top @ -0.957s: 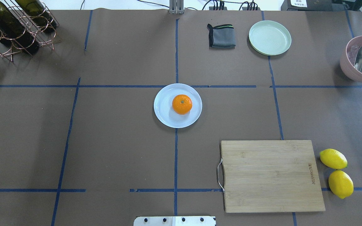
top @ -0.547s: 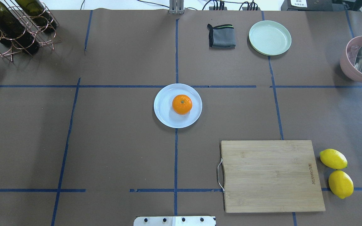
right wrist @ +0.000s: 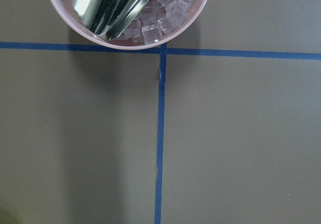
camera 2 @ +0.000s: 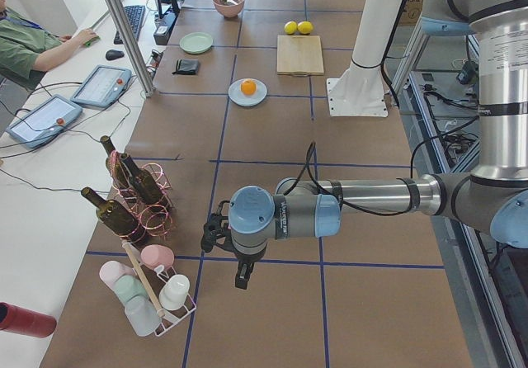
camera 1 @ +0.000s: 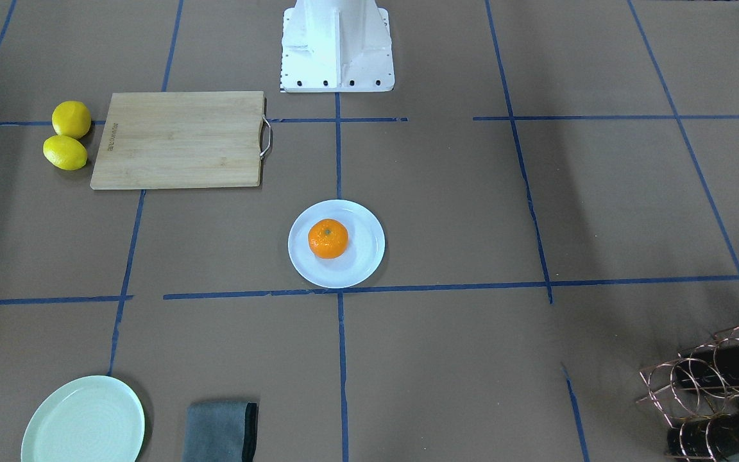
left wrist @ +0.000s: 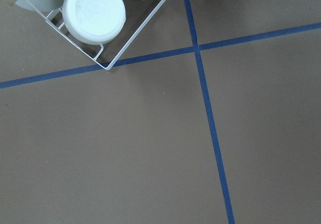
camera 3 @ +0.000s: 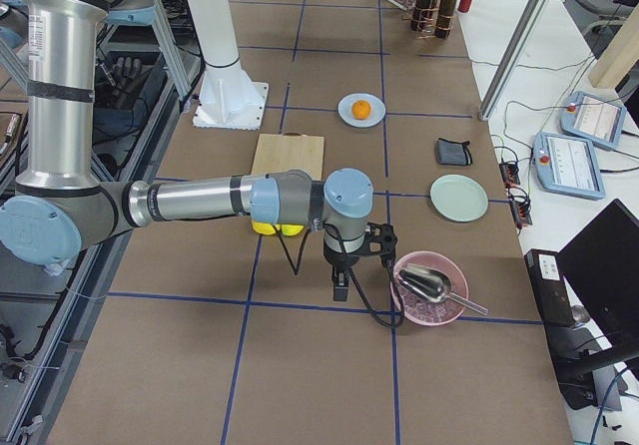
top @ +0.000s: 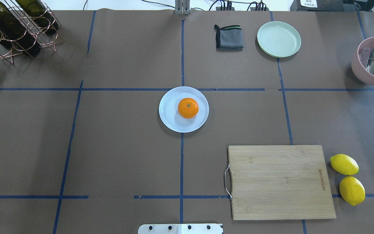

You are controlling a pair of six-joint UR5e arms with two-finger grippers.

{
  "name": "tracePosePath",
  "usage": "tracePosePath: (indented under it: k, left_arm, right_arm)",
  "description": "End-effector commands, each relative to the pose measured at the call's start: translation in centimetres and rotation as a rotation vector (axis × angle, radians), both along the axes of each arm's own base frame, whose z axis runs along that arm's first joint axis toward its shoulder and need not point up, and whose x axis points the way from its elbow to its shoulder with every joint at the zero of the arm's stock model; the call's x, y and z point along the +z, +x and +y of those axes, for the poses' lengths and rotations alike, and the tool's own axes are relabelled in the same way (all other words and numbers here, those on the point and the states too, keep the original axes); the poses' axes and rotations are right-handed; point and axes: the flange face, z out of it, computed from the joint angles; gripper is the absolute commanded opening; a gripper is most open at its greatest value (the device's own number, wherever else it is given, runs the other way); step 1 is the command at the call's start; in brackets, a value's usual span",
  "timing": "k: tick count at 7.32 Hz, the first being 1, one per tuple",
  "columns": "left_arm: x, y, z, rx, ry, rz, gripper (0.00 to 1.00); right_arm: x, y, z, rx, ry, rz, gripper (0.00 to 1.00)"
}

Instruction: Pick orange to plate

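Note:
The orange sits on the white plate at the table's centre, a little right of the plate's middle; it also shows in the front-facing view as the orange on the plate. Neither gripper is near it. The left gripper hangs over the table's far left end beside a cup rack, and the right gripper hangs at the far right end next to a pink bowl. Both appear only in the side views, and both are open.
A wooden cutting board lies front right with two lemons beside it. At the back are a mint-green plate, a grey cloth, a pink bowl of ice with a scoop, and a wine rack.

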Motion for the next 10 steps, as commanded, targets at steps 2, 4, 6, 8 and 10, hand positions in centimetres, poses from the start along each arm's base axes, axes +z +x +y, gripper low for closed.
tracePosePath:
  k: [2, 4, 6, 8, 10]
  left_arm:
    - [-0.4, 0.0, -0.1, -0.001, 0.007, -0.001, 1.0]
    - [-0.6, 0.0, -0.1, 0.0, 0.013, -0.002, 1.0]
    - [-1.2, 0.0, -0.1, -0.001, 0.021, -0.003, 1.0]
    - [-1.2, -0.1, -0.1, -0.002, 0.023, -0.003, 1.0]
    - [-1.4, 0.0, -0.3, -0.001, 0.027, -0.004, 1.0]
  right_arm:
    - [0.1, 0.0, 0.1, 0.0, -0.004, -0.002, 1.0]
    - [0.1, 0.0, 0.1, 0.0, -0.004, -0.002, 1.0]
    - [0.0, -0.1, 0.1, 0.0, -0.002, -0.008, 1.0]
    - [0.0, -0.1, 0.1, 0.0, -0.002, -0.008, 1.0]
    - [0.0, -0.1, 0.1, 0.0, -0.002, -0.008, 1.0]
